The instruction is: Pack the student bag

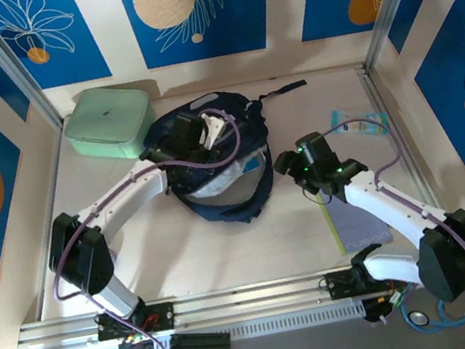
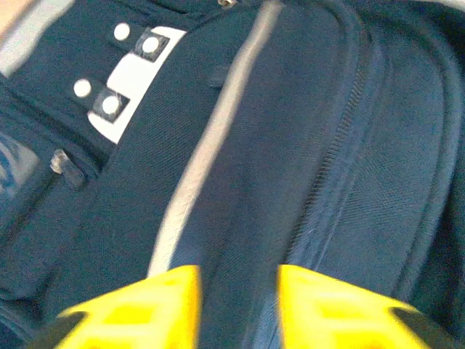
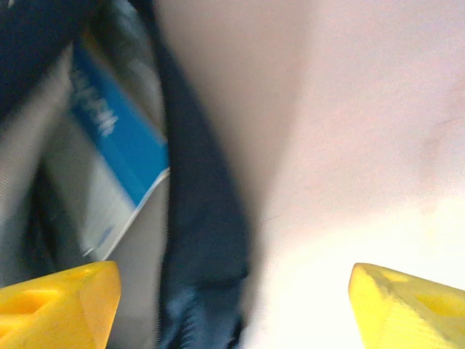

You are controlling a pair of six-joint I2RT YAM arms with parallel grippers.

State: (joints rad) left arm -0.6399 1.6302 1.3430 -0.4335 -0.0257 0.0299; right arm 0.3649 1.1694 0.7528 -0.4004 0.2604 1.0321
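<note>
**Left gripper (image 2: 238, 276) low over the student bag (image 1: 249, 136), right gripper (image 3: 234, 280) wide at its edge**

Closest to your left wrist camera are the two yellow fingers (image 2: 138, 309), standing a little apart with a narrow gap. Navy cloth runs through that gap, but you cannot tell whether the pads touch it. Beyond them you see the bag's grey stripe (image 2: 211, 145), a zip line (image 2: 341, 145) to the right and a white patch with round studs (image 2: 134, 80) at the far left.

On your right wrist camera the yellow fingers (image 3: 58, 305) are spread wide with nothing gripped between them. A dark edge of the bag hangs between them on the left, with bare table (image 3: 349, 145) to the right. A blue-and-white printed item (image 3: 116, 145) shows inside the bag, too blurred to name.

From above, the bag lies in the middle of the table, slightly towards the far side, its mouth facing the near edge. Your left gripper sits over its far part, and your right gripper is just beside its right edge. A mint-green case (image 1: 107, 122) lies far left, close to the bag. A grey-purple notebook (image 1: 358, 230) with a lime-green edge lies flat under your right arm, and a small pale-blue packet (image 1: 355, 122) sits to the right, well apart from the bag.
</note>
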